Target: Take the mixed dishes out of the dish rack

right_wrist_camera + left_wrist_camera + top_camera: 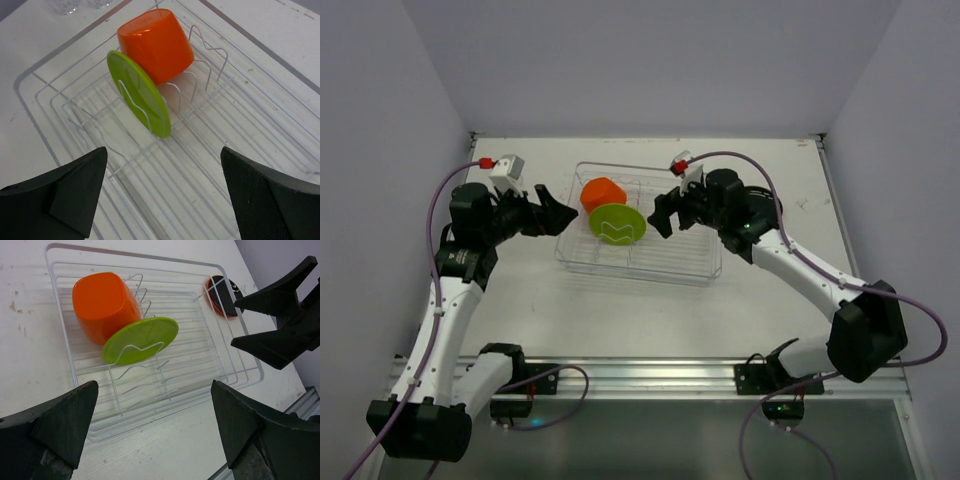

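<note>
A white table, closed in by pale grey walls, is taken up in the middle by the clear dish rack, which lies between the two pincers. The left pincer is held wide open and empty just off the rack's left end. The right pincer is likewise spread wide, with nothing gripped, over the rack's right part.

Ahead of both, an orange faceted cup is seen tipped on its side against the wire dividers. A lime-green plate is stood on edge in the wires, touching the cup. To the right of the rack a black plate with an orange edge is laid flat on the table; whether a second plate is hidden under it cannot be told.

Beyond the rim, on the side away from the right pincer, what appear to be two clear tumblers are glimpsed on the table, so that part is judged done. The unloading is judged partly finished: cup and green plate are left to be lifted out.

Bare table is offered in front of the rack and to its left. The raised rim and thin wires are the edges to be cleared, and care is called for with both pincers so near each other.
</note>
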